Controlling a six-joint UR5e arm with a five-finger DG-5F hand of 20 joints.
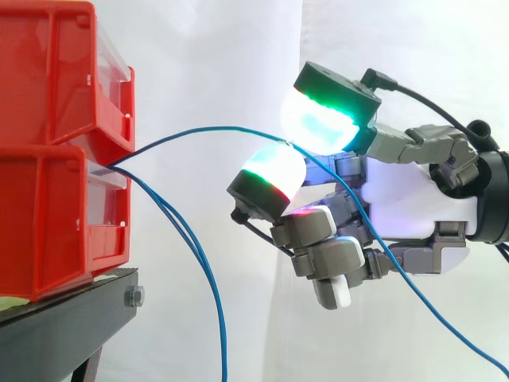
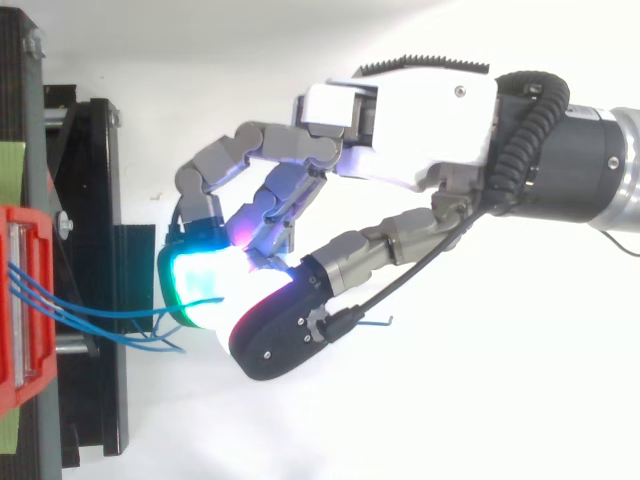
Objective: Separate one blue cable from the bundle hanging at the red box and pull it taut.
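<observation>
Hand [image 1: 413,199] pinching one blue cable [image 1: 207,129] between two glowing pads [image 1: 274,175], near the red bins [image 1: 48,199].
It is reaching in level from the right, other fingers [image 1: 334,259] curling under; the gripped cable is arching out from between two stacked bins, while two more cables [image 1: 213,290] are hanging slack below.
</observation>
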